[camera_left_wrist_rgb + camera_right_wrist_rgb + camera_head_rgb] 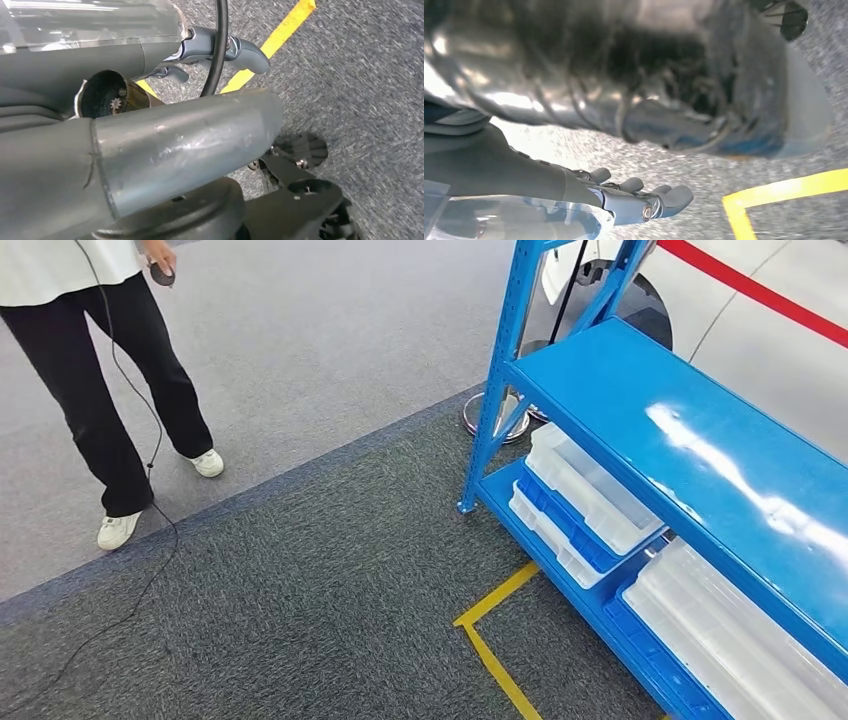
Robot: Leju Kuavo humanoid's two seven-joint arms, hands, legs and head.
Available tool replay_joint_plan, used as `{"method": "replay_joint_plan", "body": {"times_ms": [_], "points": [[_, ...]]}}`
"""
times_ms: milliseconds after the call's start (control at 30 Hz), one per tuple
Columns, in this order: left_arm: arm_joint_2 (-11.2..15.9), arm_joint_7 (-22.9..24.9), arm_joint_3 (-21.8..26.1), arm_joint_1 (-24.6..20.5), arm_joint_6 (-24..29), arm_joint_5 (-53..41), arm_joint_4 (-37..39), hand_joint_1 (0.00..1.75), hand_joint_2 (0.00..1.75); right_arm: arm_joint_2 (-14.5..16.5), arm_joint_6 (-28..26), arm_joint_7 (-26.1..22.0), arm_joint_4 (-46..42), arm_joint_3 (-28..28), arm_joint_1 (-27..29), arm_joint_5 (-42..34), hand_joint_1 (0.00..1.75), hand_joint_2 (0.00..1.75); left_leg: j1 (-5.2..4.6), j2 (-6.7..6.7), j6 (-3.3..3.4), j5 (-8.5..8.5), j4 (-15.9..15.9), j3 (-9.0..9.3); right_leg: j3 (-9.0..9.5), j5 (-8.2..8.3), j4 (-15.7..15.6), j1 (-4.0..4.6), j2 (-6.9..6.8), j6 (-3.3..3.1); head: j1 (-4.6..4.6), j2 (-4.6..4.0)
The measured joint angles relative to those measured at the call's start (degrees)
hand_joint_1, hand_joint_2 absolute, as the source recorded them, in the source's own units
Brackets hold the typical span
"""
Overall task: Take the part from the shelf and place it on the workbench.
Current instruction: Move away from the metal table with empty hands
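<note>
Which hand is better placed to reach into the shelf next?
Probably the right hand: the blue shelf and its clear bins stand on the robot's right. Both hands hang over carpet.

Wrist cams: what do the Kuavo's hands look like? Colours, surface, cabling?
Left hand: grey thumb, darker blue-grey fingers, a thin black cable looping across them, behind a glossy translucent cover. Right hand: same grey palm, blue-grey fingers, a round metal fastener near the fingertip.

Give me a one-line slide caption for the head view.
Blue shelf with clear bins on its lower level, yellow floor tape on grey carpet, a person standing nearby.
</note>
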Motion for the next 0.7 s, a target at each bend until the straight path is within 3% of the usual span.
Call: {"method": "replay_joint_plan", "body": {"times_ms": [67,133,200,267,333,400,467,500,533,567,633,700], "points": [[0.0,0.0,0.3,-0.1,0.1,0.1,0.0,0.0,0.0,0.0,0.0,0.3,0.0,-0.3,0.1,0.3,0.0,0.0,-0.02,1.3,-0.21,-0.19,0.1,0.19,3.87,3.51,-6.6,0.06,-1.2,-0.15,0.01,0.0],[0.0,0.1,0.4,-0.1,0.2,0.0,0.0,0.0,0.0,0.0,0.1,0.5,0.0,-0.5,0.0,0.4,0.0,0.0,-0.3,2.34,-0.69,-0.5,0.2,0.39,7.77,5.77,-13.7,0.47,-3.41,-0.7,-0.01,0.0],[0.0,-0.3,0.5,-0.3,0.2,-0.2,0.0,0.0,0.0,0.0,0.1,0.6,0.0,-0.7,-0.1,0.3,0.0,0.0,-0.57,3.27,-1.24,-0.78,0.3,0.62,8.68,5.97,-15.8,0.83,-4.0,-1.24,-0.02,0.0],[0.0,-0.6,0.6,-0.6,0.1,-0.5,0.0,0.0,0.0,0.0,0.1,0.5,0.0,-0.9,0.0,0.2,0.0,0.0,-0.49,3.84,-1.79,-1.06,0.4,0.88,8.55,6.19,-16.0,0.65,-2.83,-1.74,-0.03,0.0],[0.1,-0.7,0.6,-0.8,0.0,-0.9,0.0,0.0,0.0,0.2,0.1,0.3,0.0,-1.0,-0.1,0.3,0.0,0.0,-0.23,1.72,-2.49,-2.72,2.4,0.2,8.59,6.52,-16.3,0.3,-1.77,-2.42,-0.04,0.0],[0.1,-0.5,0.6,-0.8,-0.2,-1.4,0.0,0.0,0.0,0.3,0.0,0.0,0.0,-1.1,-0.2,0.3,0.0,0.0,0.09,-1.36,-3.05,-6.45,8.9,-2.64,8.49,6.75,-16.4,0.14,-0.58,-2.87,-0.05,0.0],[0.1,-0.3,0.6,-0.7,-0.3,-1.5,0.0,0.0,0.0,0.3,0.0,-0.1,0.0,-1.3,-0.3,0.3,0.0,0.0,0.27,-2.22,-3.35,-9.16,16.1,-6.04,8.35,6.83,-16.3,0.15,0.98,-2.99,-0.05,0.0],[0.1,-0.2,0.6,-0.6,-0.3,-1.6,0.0,0.0,0.0,0.3,0.0,-0.1,0.0,-1.4,-0.3,0.3,0.0,0.0,0.35,-2.27,-3.41,-8.91,17.3,-6.72,8.35,6.83,-16.2,0.14,1.8,-2.99,-0.05,0.0],[0.1,-0.2,0.6,-0.6,-0.4,-1.6,0.0,0.0,0.0,0.3,0.0,0.0,0.0,-1.5,-0.2,0.4,0.0,0.0,0.44,-2.37,-3.41,-7.43,16.2,-6.31,8.38,6.82,-16.1,0.12,2.64,-2.96,-0.05,0.0],[0.1,-0.2,0.6,-0.6,-0.4,-1.6,0.0,0.0,0.0,0.3,0.0,0.1,0.0,-1.6,-0.2,0.5,0.0,0.0,0.56,-2.78,-3.36,-5.13,12.9,-4.93,8.42,6.77,-16.0,0.08,3.44,-2.89,-0.05,0.0],[0.1,-0.4,0.6,-0.6,-0.5,-1.6,0.0,0.0,0.0,0.4,0.0,0.7,0.0,-1.7,-0.3,0.8,0.0,0.0,0.87,-5.64,-3.19,-1.52,5.1,-1.77,8.12,6.64,-15.4,0.02,4.93,-2.47,-0.03,0.0],[0.1,-0.6,0.6,-0.7,-0.6,-1.7,0.0,0.0,0.0,0.4,0.1,1.3,0.0,-1.7,-0.3,1.2,0.0,0.0,0.91,-7.77,-2.98,-0.76,1.8,-0.55,7.41,6.75,-15.0,-0.05,6.27,-1.67,-0.03,0.0]]}}
